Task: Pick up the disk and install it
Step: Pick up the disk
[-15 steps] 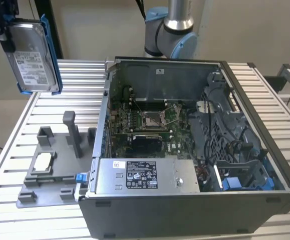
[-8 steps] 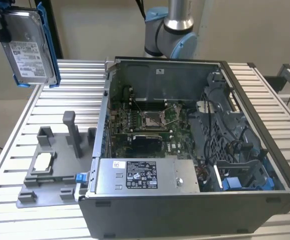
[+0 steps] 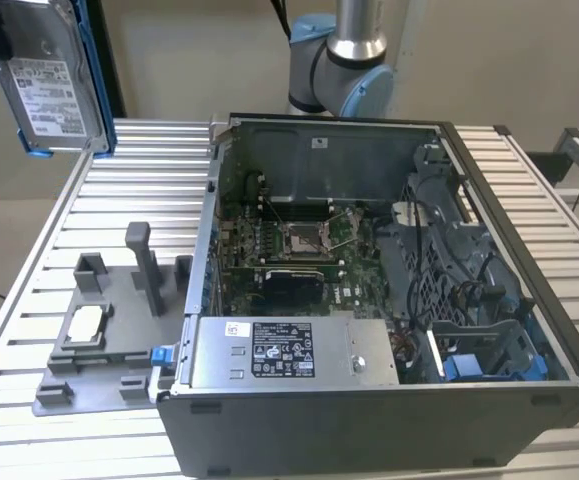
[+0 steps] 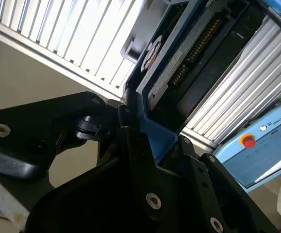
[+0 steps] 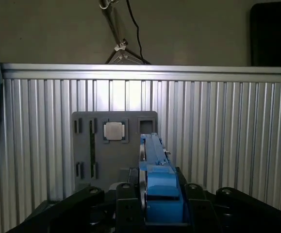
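The disk is seen held high above the bench. It is on the exterior view's left of the open computer case and well apart from it, with its labelled face turned toward that camera. In both wrist views the claw is found closed on the blue carrier frame at one end of the disk. A black finger is pressed against each side, and the rest of the disk reaches out unsupported beyond them. In the first wrist view the disk is shown edge-on above the grey holder plate, where a small square chip lies. The step in hand is judged to be the carry toward the case. Since only a narrow end is gripped, the free length could act as a lever, so slow, smooth motion is advised and sudden turns of the wrist are best avoided. Enough height should be allowed for the case's near wall to be cleared without a knock. The grey box and the loose cables inside the case are to be treated as obstacles. The blue-fitted cage at the exterior view's right is judged the likely seat, though this cannot be told for certain. The disk's edges should be squared to whichever slot receives it.
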{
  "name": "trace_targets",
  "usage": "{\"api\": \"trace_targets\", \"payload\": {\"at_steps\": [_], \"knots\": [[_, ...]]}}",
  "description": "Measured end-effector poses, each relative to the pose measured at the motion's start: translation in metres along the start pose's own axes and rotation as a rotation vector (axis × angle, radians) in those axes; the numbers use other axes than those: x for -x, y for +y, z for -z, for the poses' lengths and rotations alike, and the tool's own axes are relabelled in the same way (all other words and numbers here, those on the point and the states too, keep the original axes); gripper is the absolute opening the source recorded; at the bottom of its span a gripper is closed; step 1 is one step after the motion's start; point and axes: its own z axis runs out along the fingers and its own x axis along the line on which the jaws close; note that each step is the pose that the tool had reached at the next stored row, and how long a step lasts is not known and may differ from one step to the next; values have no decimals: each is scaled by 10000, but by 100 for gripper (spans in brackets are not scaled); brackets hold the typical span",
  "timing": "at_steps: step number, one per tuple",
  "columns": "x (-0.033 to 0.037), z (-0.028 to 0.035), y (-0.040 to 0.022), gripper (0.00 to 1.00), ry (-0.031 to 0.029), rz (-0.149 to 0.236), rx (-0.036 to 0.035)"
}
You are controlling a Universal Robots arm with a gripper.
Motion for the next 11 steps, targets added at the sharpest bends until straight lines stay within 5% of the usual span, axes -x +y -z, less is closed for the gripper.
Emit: {"api": "trace_targets", "payload": {"at_steps": [4, 11], "knots": [[1, 89, 1, 0, 1, 0, 1], [1, 98, 1, 0, 0, 1, 0]]}}
